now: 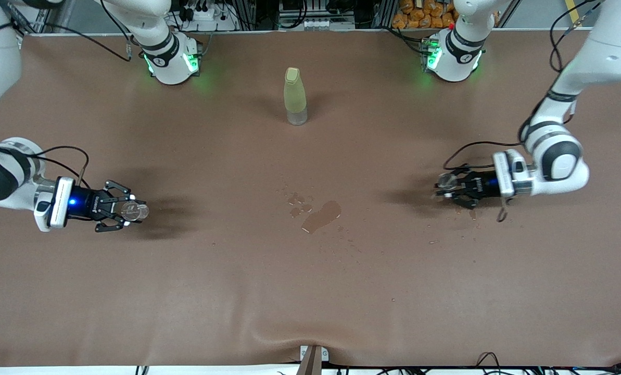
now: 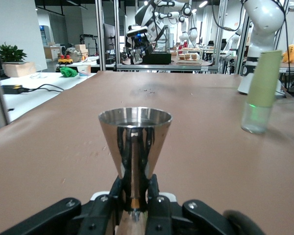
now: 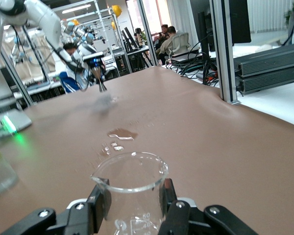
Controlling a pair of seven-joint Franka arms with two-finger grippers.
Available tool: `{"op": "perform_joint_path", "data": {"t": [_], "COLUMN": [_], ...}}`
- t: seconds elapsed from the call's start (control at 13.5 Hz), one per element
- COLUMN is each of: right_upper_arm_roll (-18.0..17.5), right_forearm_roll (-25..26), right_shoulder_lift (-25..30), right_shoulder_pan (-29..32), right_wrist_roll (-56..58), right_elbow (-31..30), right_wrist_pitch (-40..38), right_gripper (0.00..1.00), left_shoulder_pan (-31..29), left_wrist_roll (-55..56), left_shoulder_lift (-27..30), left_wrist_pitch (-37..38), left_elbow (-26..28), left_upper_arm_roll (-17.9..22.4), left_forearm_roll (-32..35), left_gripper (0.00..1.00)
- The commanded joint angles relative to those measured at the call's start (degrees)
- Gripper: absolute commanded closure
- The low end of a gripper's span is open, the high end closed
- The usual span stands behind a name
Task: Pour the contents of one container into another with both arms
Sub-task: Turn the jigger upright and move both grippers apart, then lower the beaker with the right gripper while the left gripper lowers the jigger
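The tiny clear glass cup [image 3: 132, 186] with a pouring lip and printed marks stands upright between the fingers of my right gripper [image 3: 132, 205], which is shut on it. From the front, that gripper [image 1: 128, 211] holds the cup [image 1: 135, 211] well above the table at the right arm's end. My left gripper [image 2: 135, 196] is shut on the waist of the steel hourglass jigger [image 2: 134, 142], which is upright with its wide rim on top. The left gripper [image 1: 445, 190] holds the jigger [image 1: 447, 182] well above the left arm's end of the table. The two containers are far apart.
A tall yellow-green bottle [image 1: 295, 96] stands mid-table near the robots' bases and also shows in the left wrist view [image 2: 258, 93]. A wet puddle [image 1: 320, 216] with scattered drops darkens the brown cloth [image 1: 310, 291] in the middle. A cable loops beside the left wrist [image 1: 466, 151].
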State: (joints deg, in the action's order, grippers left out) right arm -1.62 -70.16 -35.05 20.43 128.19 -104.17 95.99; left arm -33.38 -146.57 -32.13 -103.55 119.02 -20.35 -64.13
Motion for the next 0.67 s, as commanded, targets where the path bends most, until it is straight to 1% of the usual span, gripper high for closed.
{"op": "perform_joint_path", "data": {"t": [0.0,0.15,0.3,0.44,0.52,0.59], "right_upper_arm_roll": [-1.20,-1.20,-1.28,-1.28,-1.28,-1.28], "right_forearm_roll": [2.13,4.06,8.18,8.73,8.81,8.90], "right_shoulder_lift": [-6.86,-9.32,-13.18,-17.40,-18.81,-19.00], "right_shoulder_pan": [3.99,6.71,10.22,11.64,12.00,12.00], "right_wrist_roll": [7.06,7.42,9.43,11.64,11.99,12.00], "right_elbow": [4.93,5.90,8.96,11.69,12.84,12.94], "right_wrist_pitch": [-1.16,-1.24,-1.51,-4.22,-4.49,-4.50], "right_gripper": [1.00,1.00,1.00,1.00,0.99,0.92], "left_shoulder_pan": [-5.01,-7.57,-8.63,-10.03,-10.04,-10.04], "left_wrist_roll": [-0.91,-0.91,-0.91,-1.43,-2.22,-3.36], "left_shoulder_lift": [-3.10,-6.79,-10.22,-13.47,-14.62,-15.85], "left_wrist_pitch": [3.08,3.09,3.09,3.17,4.05,4.75], "left_elbow": [-2.55,-4.14,-6.68,-9.58,-10.55,-11.52], "left_upper_arm_roll": [-0.83,-0.66,-0.13,0.05,0.05,0.13], "left_forearm_roll": [4.79,5.69,5.69,7.78,8.23,8.24], "left_gripper": [1.00,1.00,1.00,1.00,1.00,1.00]}}
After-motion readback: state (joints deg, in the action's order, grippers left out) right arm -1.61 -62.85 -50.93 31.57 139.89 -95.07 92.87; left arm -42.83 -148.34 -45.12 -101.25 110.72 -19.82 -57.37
